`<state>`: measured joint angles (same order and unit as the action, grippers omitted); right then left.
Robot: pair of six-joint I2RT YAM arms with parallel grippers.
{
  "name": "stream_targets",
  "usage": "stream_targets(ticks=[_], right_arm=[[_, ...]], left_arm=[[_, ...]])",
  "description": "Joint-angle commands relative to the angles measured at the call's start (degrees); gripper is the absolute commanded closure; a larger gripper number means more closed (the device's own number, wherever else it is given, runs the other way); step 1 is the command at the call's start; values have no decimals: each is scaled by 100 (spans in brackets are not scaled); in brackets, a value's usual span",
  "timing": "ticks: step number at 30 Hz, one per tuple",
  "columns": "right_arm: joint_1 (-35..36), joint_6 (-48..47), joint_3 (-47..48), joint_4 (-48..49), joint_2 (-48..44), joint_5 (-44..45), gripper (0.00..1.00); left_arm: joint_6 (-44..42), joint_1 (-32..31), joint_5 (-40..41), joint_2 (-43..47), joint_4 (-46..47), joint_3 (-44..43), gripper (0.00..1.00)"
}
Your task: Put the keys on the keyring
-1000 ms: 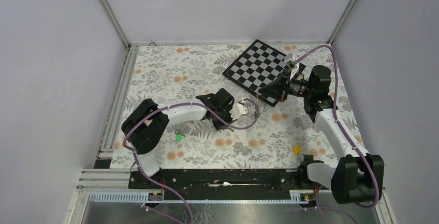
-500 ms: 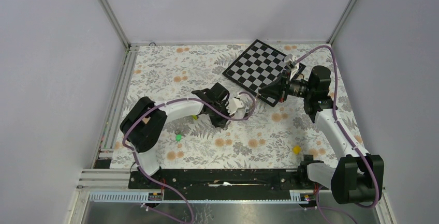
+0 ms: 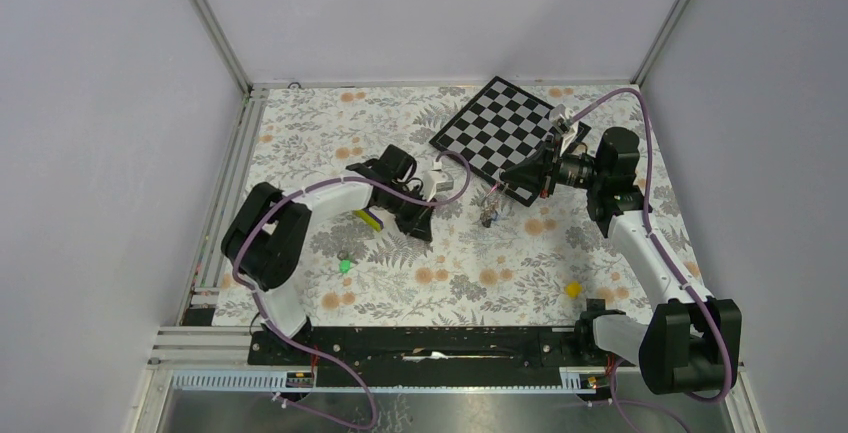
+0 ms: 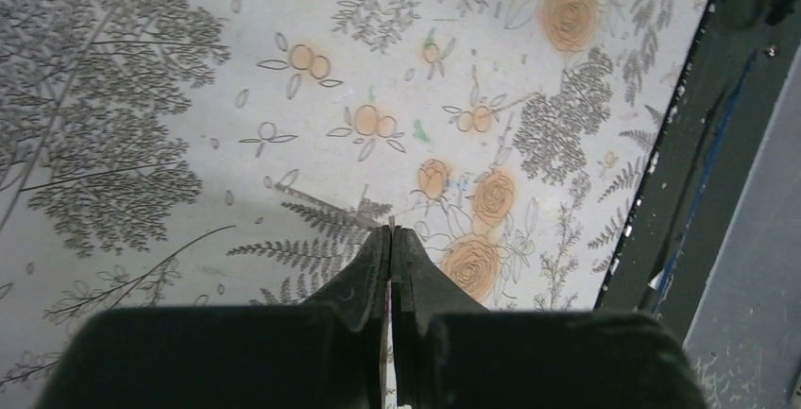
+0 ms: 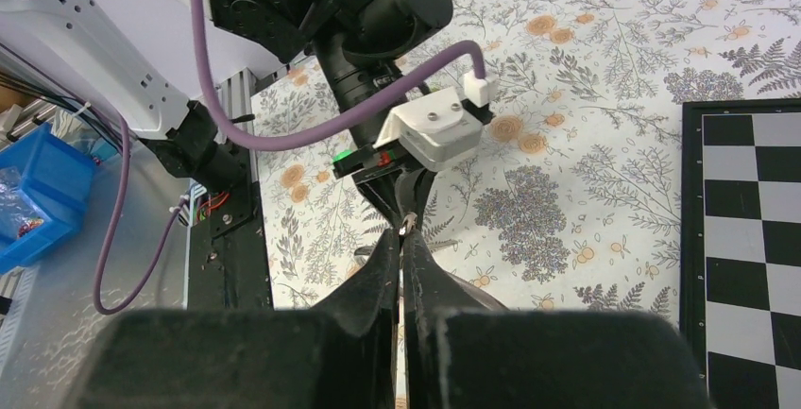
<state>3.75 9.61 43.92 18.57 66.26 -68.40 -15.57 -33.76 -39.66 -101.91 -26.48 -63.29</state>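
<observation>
Raised a little since the earlier frame, the left gripper (image 4: 390, 232) was closed on nothing, apart from the right gripper (image 5: 404, 239). The latter was held raised and shut on what appeared to be the keyring (image 3: 491, 203), so that keys (image 3: 488, 218) could hang free beneath. One green key (image 3: 345, 265) was left on the surface (image 3: 300, 133).

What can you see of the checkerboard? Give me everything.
The checkerboard is a thin square board, black and light grey squares inside a black border. It lies flat on the flowered table cover, toward the back just right of centre, turned so one corner points at the back wall. In the top view the right gripper hides part of its right side; contact cannot be told. The squares that show are bare.
</observation>
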Motion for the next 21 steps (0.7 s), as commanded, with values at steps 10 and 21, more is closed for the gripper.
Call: stream_targets(ticks=[10,21], right_arm=[[-32,-153,-56,179,-126,142,100],[169,834,-389,1248,124,171,100]], left_arm=[[-1414,-75,-723,1245,495,378,100],[-1702,-170,-872,1588,1089,7,100]])
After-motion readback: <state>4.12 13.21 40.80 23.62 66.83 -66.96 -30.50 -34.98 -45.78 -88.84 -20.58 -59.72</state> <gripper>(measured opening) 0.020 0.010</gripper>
